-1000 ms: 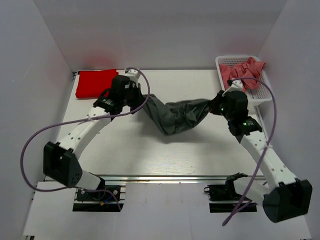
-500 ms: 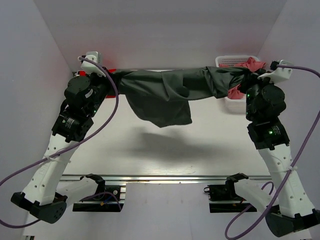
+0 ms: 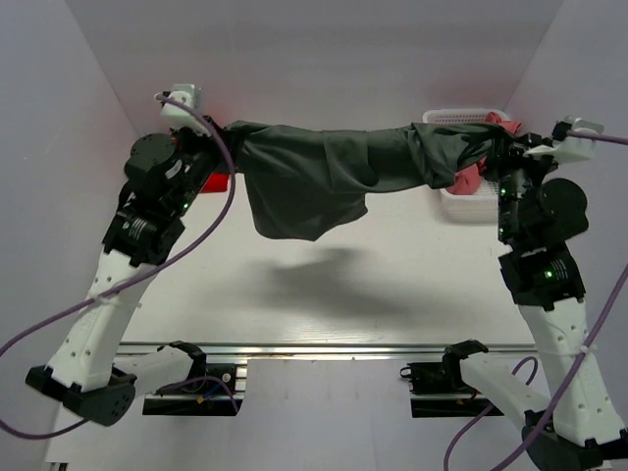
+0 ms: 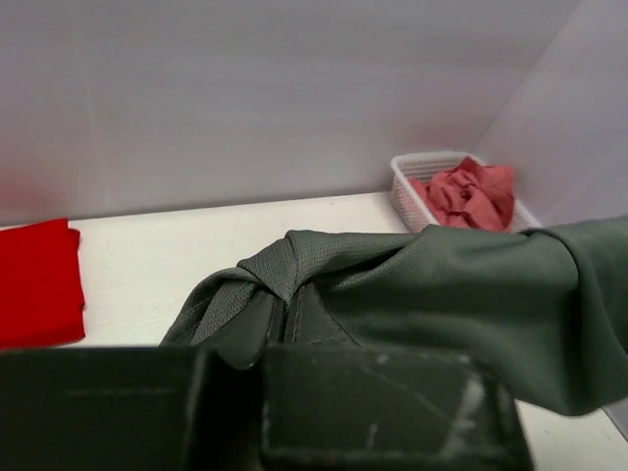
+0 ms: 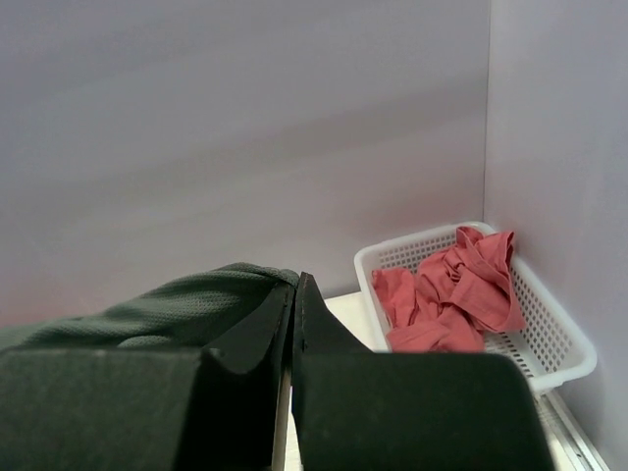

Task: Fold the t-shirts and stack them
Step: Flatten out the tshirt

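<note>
The dark grey t-shirt [image 3: 324, 167] hangs stretched in the air between both arms, well above the white table [image 3: 412, 285], with its middle sagging. At the back left, my left gripper [image 3: 222, 133] is shut on one bunched end [image 4: 285, 270], the fingers [image 4: 283, 316] pinching the fabric. My right gripper [image 3: 496, 139] is shut on the other end, and the cloth [image 5: 177, 304] lies over its left finger [image 5: 294, 287]. A folded bright red t-shirt [image 4: 34, 285] lies flat at the back left [image 3: 218, 182], mostly hidden behind the left arm. Dusty pink t-shirts [image 5: 451, 289] lie crumpled in the basket.
A white mesh basket [image 5: 561, 345] stands at the back right corner [image 3: 453, 116] against the side wall, also seen from the left wrist [image 4: 404, 182]. White walls enclose the table on three sides. The shirt's shadow [image 3: 324, 280] falls on the table's middle.
Both arms have risen and spread apart, lifting the dark grey t-shirt off the table and pulling it taut between them. In the last half second it was stretched a little wider and higher.
</note>
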Motion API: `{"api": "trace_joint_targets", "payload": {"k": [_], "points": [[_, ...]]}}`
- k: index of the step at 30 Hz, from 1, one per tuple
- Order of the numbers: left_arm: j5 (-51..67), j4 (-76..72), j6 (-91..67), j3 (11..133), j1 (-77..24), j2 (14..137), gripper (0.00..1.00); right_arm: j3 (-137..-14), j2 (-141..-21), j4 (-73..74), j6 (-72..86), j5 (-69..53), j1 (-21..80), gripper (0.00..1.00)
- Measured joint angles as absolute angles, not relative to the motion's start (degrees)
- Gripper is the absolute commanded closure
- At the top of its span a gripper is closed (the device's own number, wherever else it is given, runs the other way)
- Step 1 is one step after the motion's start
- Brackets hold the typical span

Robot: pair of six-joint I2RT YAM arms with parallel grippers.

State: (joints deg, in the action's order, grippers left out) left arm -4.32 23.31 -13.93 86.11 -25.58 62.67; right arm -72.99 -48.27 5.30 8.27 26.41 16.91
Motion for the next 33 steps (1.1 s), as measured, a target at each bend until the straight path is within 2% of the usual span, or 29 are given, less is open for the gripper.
{"api": "trace_joint_targets", "payload": {"k": [5, 10, 12, 15, 18, 22, 23, 24, 25, 26, 27, 30, 33], "points": [[-7.84, 24.49, -12.47, 95.13, -25.36, 76.75, 1.00, -76.69, -58.46, 4.47, 6.96, 26.81, 16.78, 1.00], [-11.05, 31.24, -9.41, 123.15, -24.64, 101.58, 1.00, -87.99, -74.02, 6.13, 4.27, 27.22, 16.56, 1.00], [-11.09, 33.41, -8.43, 131.02, -24.47, 107.48, 1.00, -91.20, -77.76, 6.57, 3.49, 27.22, 16.56, 1.00], [-10.28, 34.15, -7.40, 129.84, -24.43, 106.69, 1.00, -91.59, -77.95, 7.22, 3.16, 27.11, 16.56, 1.00], [-10.28, 30.96, -7.09, 115.85, -24.43, 97.47, 1.00, -86.87, -73.34, 5.78, 3.75, 26.68, 16.51, 1.00], [-12.29, 28.03, -10.13, 94.56, -24.56, 83.07, 0.79, -74.32, -63.77, 4.32, 7.42, 26.39, 16.51, 1.00], [-12.49, 26.81, -11.79, 88.29, -24.49, 79.40, 0.48, -70.59, -61.82, 4.16, 8.93, 26.35, 16.51, 1.00], [-12.43, 27.20, -12.78, 82.89, -24.47, 76.20, 0.29, -67.24, -60.55, 4.71, 10.22, 26.37, 16.51, 0.86], [-11.77, 26.15, -14.06, 77.23, -24.47, 73.58, 0.00, -63.55, -59.31, 5.02, 12.12, 26.70, 16.51, 0.71], [-10.87, 25.87, -15.00, 71.83, -24.49, 71.42, 0.00, -60.27, -58.83, 6.20, 14.06, 27.22, 16.49, 0.54], [-9.72, 26.30, -16.32, 67.83, -24.51, 70.26, 0.00, -57.52, -59.00, 6.92, 16.08, 28.08, 16.45, 0.28], [-6.13, 30.20, -18.79, 61.23, -24.51, 70.85, 0.00, -52.56, -62.67, 13.82, 20.93, 30.33, 16.21, 0.10], [-4.38, 33.12, -20.21, 60.84, -24.62, 73.54, 0.00, -53.58, -68.27, 19.66, 23.62, 30.65, 16.10, 0.10]]}}
